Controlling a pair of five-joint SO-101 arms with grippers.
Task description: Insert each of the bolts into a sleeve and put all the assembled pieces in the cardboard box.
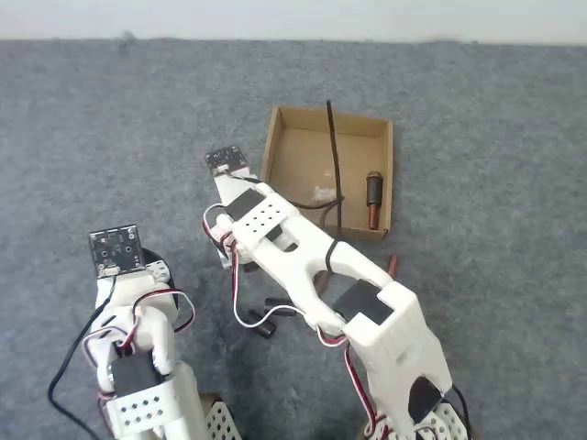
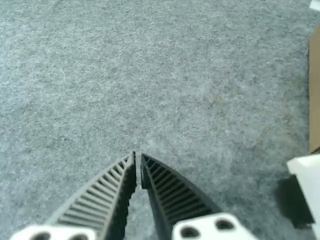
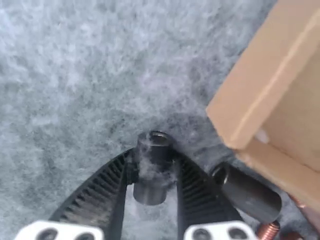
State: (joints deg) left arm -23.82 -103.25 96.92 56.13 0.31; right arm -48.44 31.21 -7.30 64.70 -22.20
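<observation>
From the high view, two arms are seen over the grey counter point(image 1: 495, 110). One assembled piece point(image 1: 374, 200) lies inside the cardboard box point(image 1: 286, 151), along a side wall. The right arm point(image 1: 303, 257) is stretched toward a box corner, and its tip is hidden under the wrist. Small dark bits point(image 1: 266, 326) beside it cannot be identified.

In the left wrist view, the left pincer point(image 2: 138, 162) is closed on nothing, above bare counter.

In the right wrist view, the right pincer point(image 3: 153, 159) is closing over one black sleeve point(image 3: 150, 176) resting on the counter. A second sleeve point(image 3: 247, 194) lies just beside the box corner, and copper bolts are cut off at the edge.
</observation>
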